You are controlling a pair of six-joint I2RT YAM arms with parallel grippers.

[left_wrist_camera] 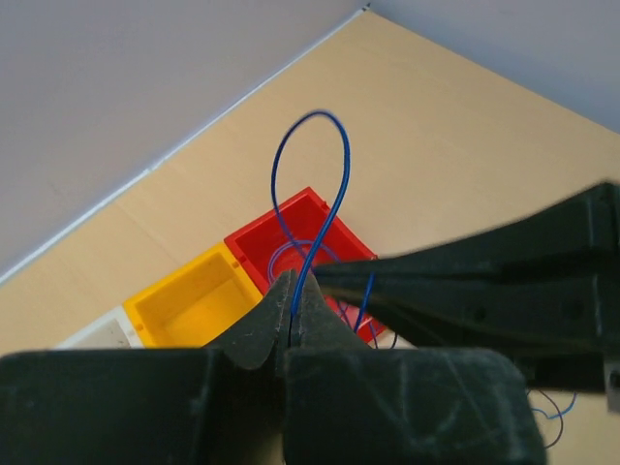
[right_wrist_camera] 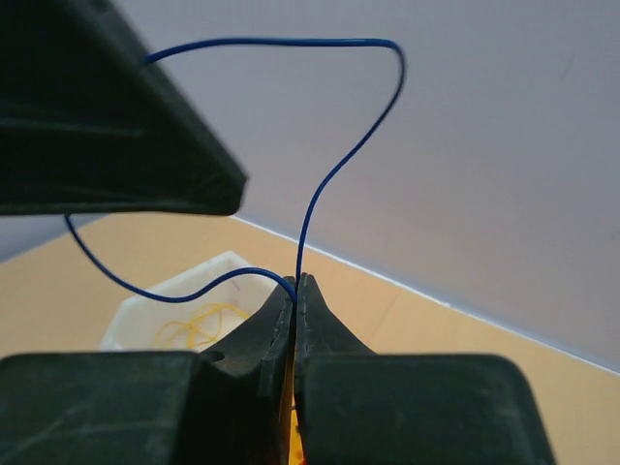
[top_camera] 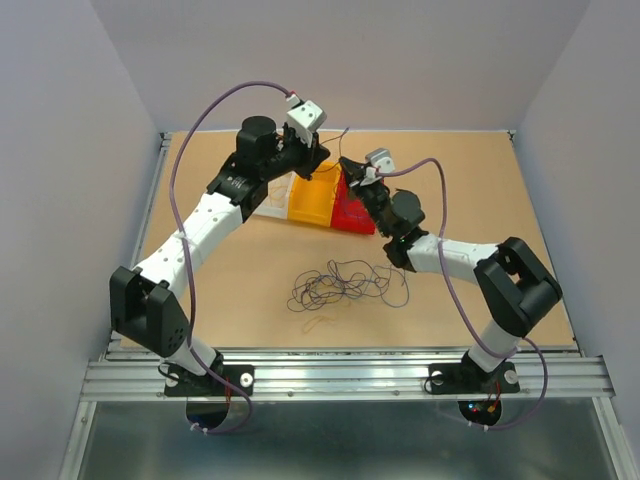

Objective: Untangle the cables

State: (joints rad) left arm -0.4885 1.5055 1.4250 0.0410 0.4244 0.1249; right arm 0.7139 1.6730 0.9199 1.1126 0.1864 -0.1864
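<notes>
Both grippers hold one blue cable above the bins. In the left wrist view my left gripper is shut on it, and the cable loops up over the red bin. My right gripper is shut on the same blue cable, which arcs up and across to the left gripper's finger. From above, the left gripper and right gripper nearly meet tip to tip. The other cables lie in a dark tangle on the table, with a pale yellow strand just in front.
Three bins stand in a row at the back: white, yellow, red. The white bin holds a coiled yellow wire. Grey walls close the table at the back and sides.
</notes>
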